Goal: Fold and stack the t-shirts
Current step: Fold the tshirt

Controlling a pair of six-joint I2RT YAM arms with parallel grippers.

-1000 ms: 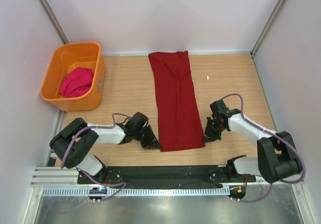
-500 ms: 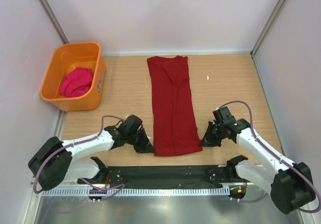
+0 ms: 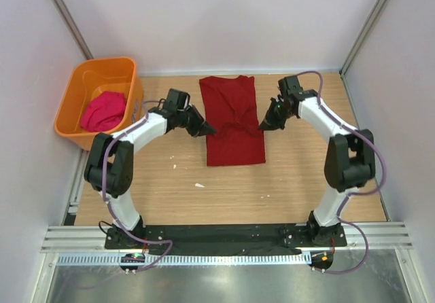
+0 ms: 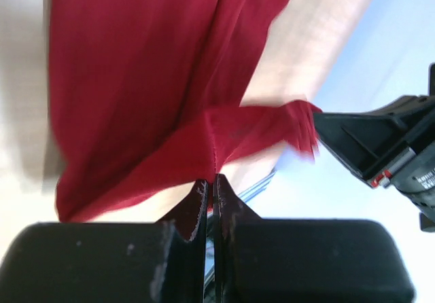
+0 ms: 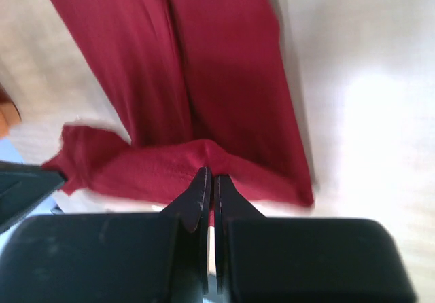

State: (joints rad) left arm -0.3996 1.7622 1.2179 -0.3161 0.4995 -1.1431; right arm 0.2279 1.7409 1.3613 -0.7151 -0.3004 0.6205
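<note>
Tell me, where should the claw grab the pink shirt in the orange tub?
Probably best to pinch the raised, crumpled top of the pink shirt, coming straight down from above. It lies bunched in a heap at the bottom of the orange tub, and the tub's tall walls block any way in from the side.

Top camera overhead, far; wrist cameras close (both share red t-shirt (image 4: 136,79)).

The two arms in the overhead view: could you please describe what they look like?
Both the left arm and right arm have smooth white links joined by chunky black joints, with a thin purple cable looping along each. The left gripper and right gripper are black, with blocky bodies and slim wedge-shaped fingers.
</note>
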